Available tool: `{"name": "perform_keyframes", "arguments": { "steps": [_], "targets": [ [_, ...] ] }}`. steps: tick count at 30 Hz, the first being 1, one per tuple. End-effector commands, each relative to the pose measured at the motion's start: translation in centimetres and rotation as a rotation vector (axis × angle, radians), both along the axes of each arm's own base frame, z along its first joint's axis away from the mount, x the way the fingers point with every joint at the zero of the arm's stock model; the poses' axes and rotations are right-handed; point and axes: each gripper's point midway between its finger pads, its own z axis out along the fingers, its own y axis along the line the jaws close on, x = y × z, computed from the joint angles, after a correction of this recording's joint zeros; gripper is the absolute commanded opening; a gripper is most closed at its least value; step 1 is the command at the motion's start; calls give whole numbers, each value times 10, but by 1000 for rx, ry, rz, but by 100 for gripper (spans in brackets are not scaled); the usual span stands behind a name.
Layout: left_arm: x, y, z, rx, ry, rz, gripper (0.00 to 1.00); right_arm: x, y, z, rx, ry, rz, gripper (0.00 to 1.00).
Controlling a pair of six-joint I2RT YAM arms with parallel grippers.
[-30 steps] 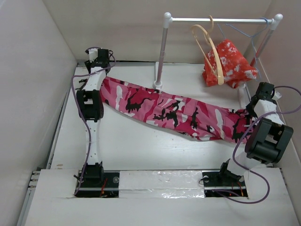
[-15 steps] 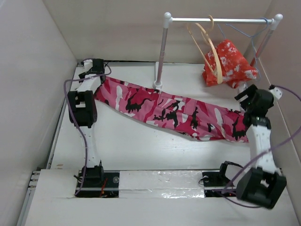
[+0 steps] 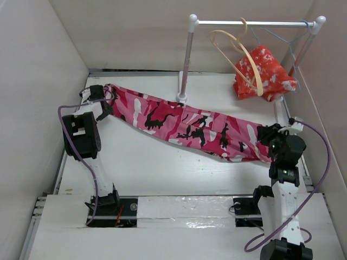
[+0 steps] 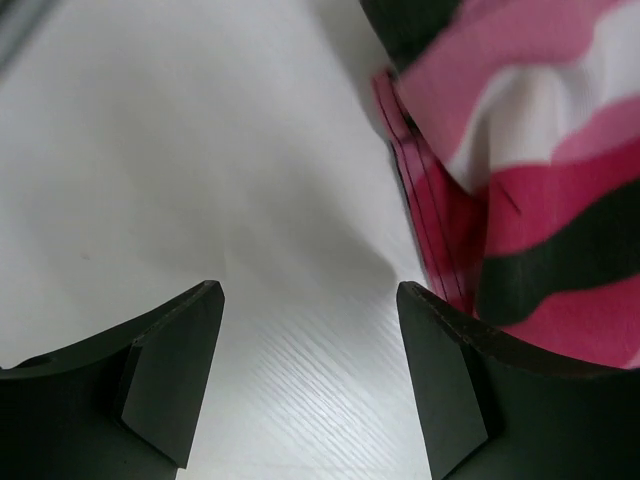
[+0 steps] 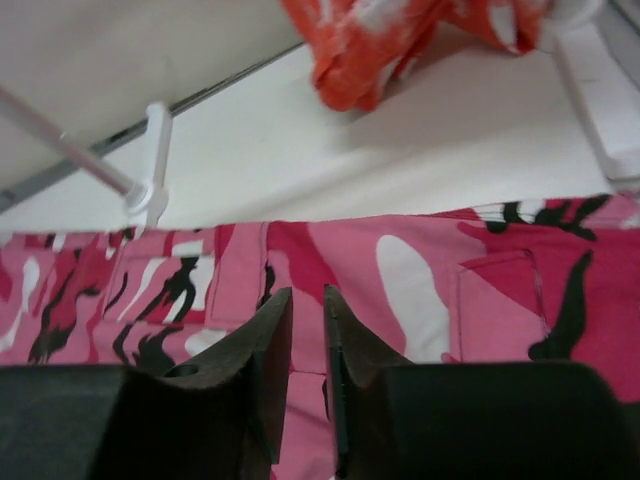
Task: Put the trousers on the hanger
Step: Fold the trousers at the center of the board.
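Observation:
The camouflage trousers lie stretched flat across the table from far left to right. My left gripper sits at their left end, open. In the left wrist view only bare table lies between its fingers, and the trousers' hem is just to the right. My right gripper hovers over the trousers' right end. Its jaws are nearly together with a thin slit and nothing in it, above the flat fabric. The wooden hanger hangs tilted on the rail.
A white clothes rail stands at the back on two posts, and the left post rises just behind the trousers. A red-orange garment hangs from a wire hanger at the rail's right end. Walls close in on both sides.
The left gripper opened, released the trousers' left end and moved lower and toward the near edge. The right gripper rose and moved left; its jaws opened and closed again. The wooden hanger swung left.

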Motion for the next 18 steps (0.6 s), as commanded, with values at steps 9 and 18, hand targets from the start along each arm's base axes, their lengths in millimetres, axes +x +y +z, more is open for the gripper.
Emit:
{"name": "perform_keyframes", "arguments": {
  "steps": [9, 18],
  "targets": [
    [39, -31, 27, -133, -210, -84, 70, 8, 85, -5, -115, -44, 416, 47],
    [36, -20, 56, -120, -359, -24, 25, 17, 130, -12, -175, -5, 508, 47]
  ]
}}
